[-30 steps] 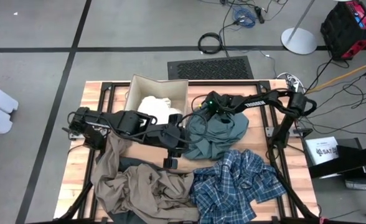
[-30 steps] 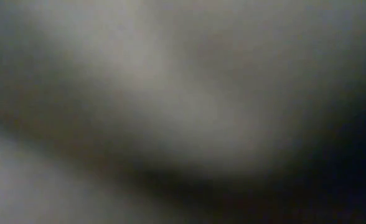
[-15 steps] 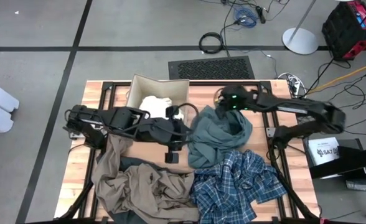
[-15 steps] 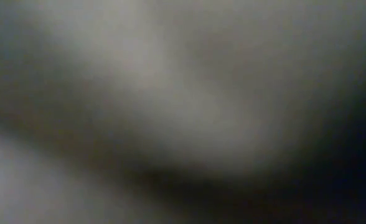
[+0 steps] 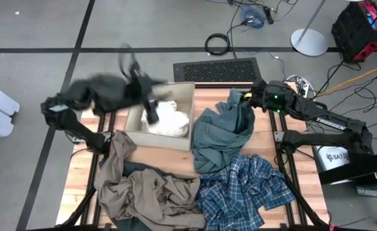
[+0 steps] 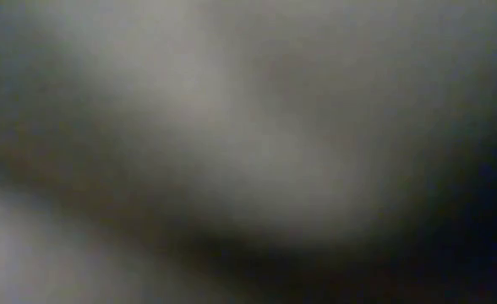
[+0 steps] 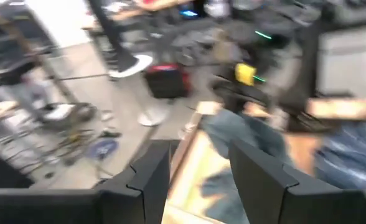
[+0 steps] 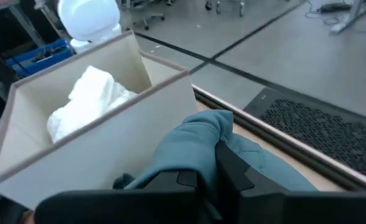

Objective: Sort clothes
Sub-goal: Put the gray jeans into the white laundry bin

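Observation:
My right gripper (image 5: 245, 100) is shut on the teal-grey garment (image 5: 224, 131) at the table's far middle. My left gripper (image 5: 151, 115) is open and empty over the beige box (image 5: 137, 125); its arm is blurred. In the left wrist view the gripper (image 7: 198, 180) shows a gap with nothing in it. The white garment (image 5: 170, 119) lies inside the box and also shows in the right wrist view (image 8: 89, 99). The plaid garment (image 5: 243, 189) lies at the near right. The khaki-tan garment (image 5: 143, 192) lies at the near left, over a dark one (image 5: 132, 169). My right gripper pinches a bunched fold at the teal-grey garment's far upper end (image 8: 201, 134) between its two fingers (image 8: 229, 165); how many layers, I cannot tell. That end is raised. The rest hangs down and its lower part (image 5: 211, 157) lies on the table.
The box's wall (image 8: 108, 143) stands close beside the held cloth. A black frame rail (image 5: 284, 138) runs along the table's right side. The low view is blocked and shows only blur. A floor vent (image 5: 217, 69) and cables lie beyond the far edge.
My left arm has swung fast from the table's middle up and toward the far left, over the box. My right gripper has gone toward the right and far edge with the teal-grey garment, whose far end has been drawn up out of the heap while its near part stayed down.

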### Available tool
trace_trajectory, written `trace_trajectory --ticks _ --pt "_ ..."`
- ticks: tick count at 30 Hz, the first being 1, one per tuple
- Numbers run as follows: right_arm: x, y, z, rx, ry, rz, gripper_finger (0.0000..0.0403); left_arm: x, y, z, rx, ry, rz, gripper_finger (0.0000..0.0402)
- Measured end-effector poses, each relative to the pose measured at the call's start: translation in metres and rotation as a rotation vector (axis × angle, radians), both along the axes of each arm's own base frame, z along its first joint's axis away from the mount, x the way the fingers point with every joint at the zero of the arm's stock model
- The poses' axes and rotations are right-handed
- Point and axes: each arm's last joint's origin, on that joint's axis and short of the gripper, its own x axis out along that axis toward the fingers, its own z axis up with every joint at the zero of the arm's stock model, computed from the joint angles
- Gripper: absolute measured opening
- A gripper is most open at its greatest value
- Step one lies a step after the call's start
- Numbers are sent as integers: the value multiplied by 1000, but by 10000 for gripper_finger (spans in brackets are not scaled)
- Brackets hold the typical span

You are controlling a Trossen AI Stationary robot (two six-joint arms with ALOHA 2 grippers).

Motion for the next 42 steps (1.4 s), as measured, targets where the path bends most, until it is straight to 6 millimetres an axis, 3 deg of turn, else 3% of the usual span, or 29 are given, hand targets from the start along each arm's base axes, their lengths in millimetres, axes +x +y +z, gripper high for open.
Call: trace_trajectory --ticks 6,11,21,26,30,32,37,42 --pt "22 -13 -20 101 66 -44 47 -25 42 1 -72 26 88 173" --pt "47 -27 -51 147 205 -117 116 -34 49 -10 -184 128 64 173" --pt "102 -48 -133 390 332 -115 281 -13 49 -42 -175 272 3 173" --pt "124 -42 -192 444 476 -149 325 -4 51 -56 -162 333 -38 173" --pt "138 -31 -226 369 557 -213 335 -1 51 -59 -162 330 -59 173" --pt "140 -22 -233 305 602 -246 335 0 51 -59 -163 332 -60 173" --pt "142 -11 -234 239 584 -340 316 -1 51 -59 -165 330 -60 173" --pt "128 -21 -227 291 666 -374 236 -1 51 -59 -170 329 -57 173"
